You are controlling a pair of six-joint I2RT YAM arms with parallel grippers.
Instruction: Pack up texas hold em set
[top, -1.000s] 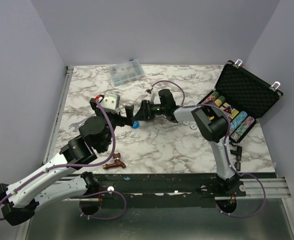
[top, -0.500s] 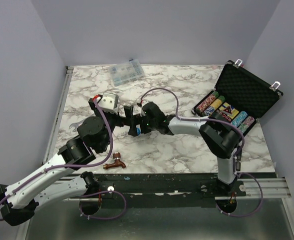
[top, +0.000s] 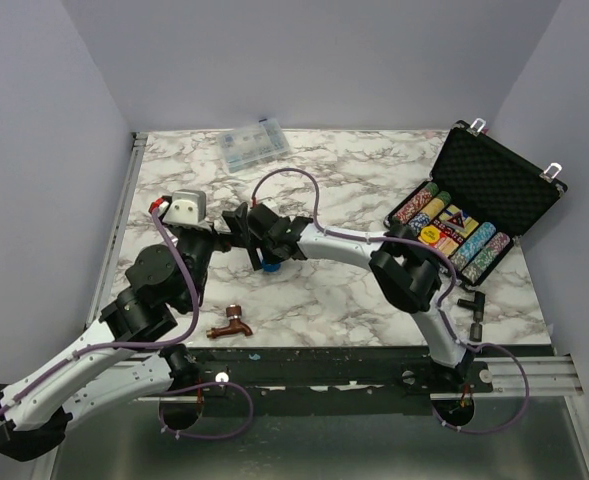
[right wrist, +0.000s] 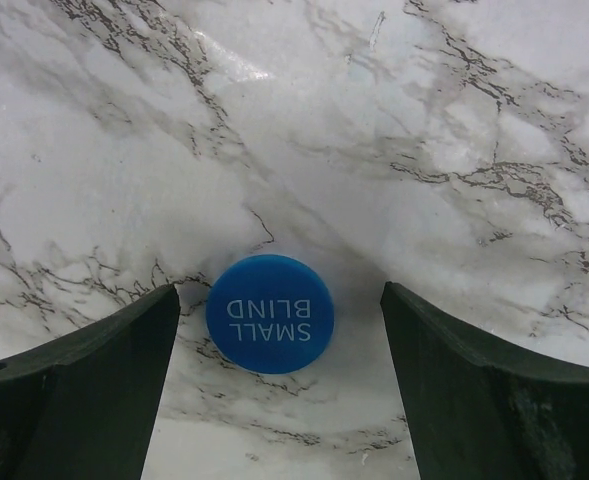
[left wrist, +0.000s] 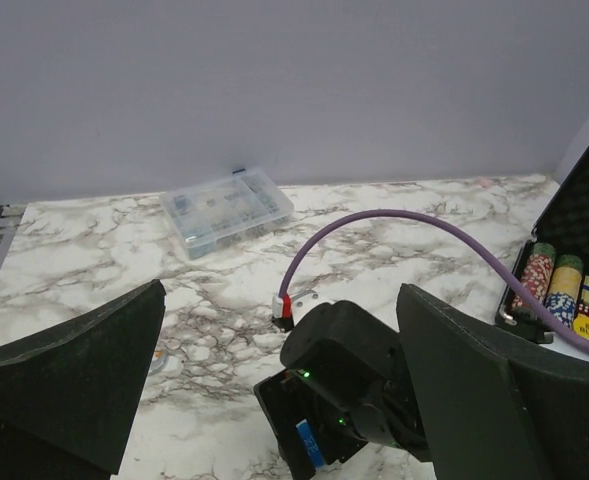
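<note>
The black foam-lined case (top: 499,185) lies open at the right, with chip rows (top: 466,243) and a yellow disc (top: 429,235) inside. Its edge (left wrist: 586,240) also shows in the left wrist view. A blue disc (right wrist: 270,313) marked SMALL BLIND lies flat on the marble, left of centre (top: 272,266). My right gripper (right wrist: 280,292) is open, pointing down, with a finger on each side of the disc and neither touching it. It is reached far to the left (top: 264,254). My left gripper (left wrist: 281,288) is open and empty just beside it (top: 240,228), facing the right arm's wrist (left wrist: 346,375).
A clear plastic compartment box (top: 255,146) sits at the back of the table (left wrist: 226,210). A copper faucet (top: 231,325) lies near the front edge, left of centre. Small black parts (top: 474,312) lie at the front right, near the case.
The right arm has stretched further left and lowered its open gripper around the blue disc. The left arm has drawn back to the left, still open.
</note>
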